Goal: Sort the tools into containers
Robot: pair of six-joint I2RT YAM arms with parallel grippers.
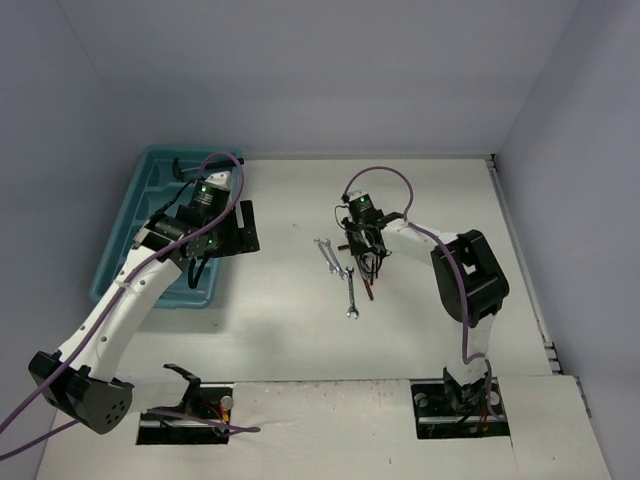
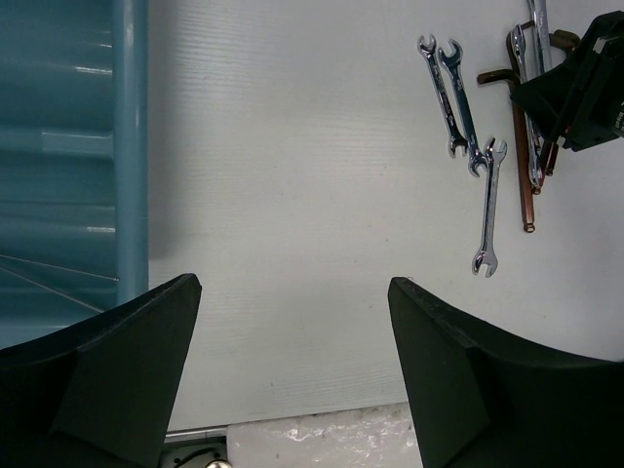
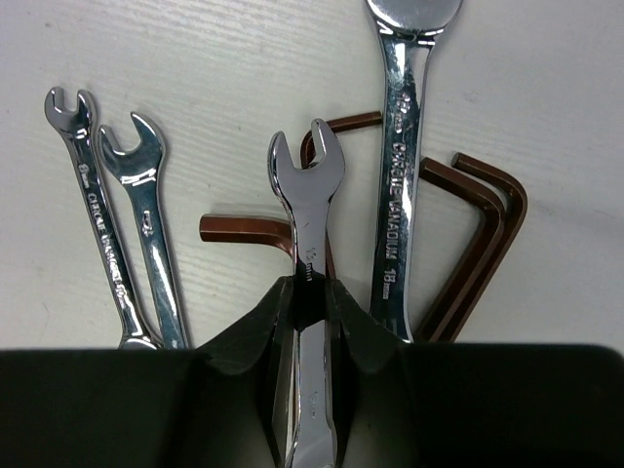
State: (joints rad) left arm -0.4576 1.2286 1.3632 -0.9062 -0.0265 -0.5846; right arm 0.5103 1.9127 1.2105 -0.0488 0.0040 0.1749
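Reaching out over mid-table, elbow bent, wrist tipped down, my right gripper (image 3: 310,292) is clamped on a silver wrench (image 3: 308,190) among the other wrenches (image 3: 117,224) and brown hex keys (image 3: 487,244). My left gripper (image 2: 291,292) hangs spread wide beside the teal tray (image 2: 129,146).

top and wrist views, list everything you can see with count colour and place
tray: one, teal, far left of the table
table: one, white, under everything
loose wrenches: four, silver, mid-table cluster
held wrench: one, silver, in the right tool
hex keys: at least three, reddish-brown, among the wrenches
left tool: one, black, open, beside the tray
right tool: one, black, shut on the held wrench
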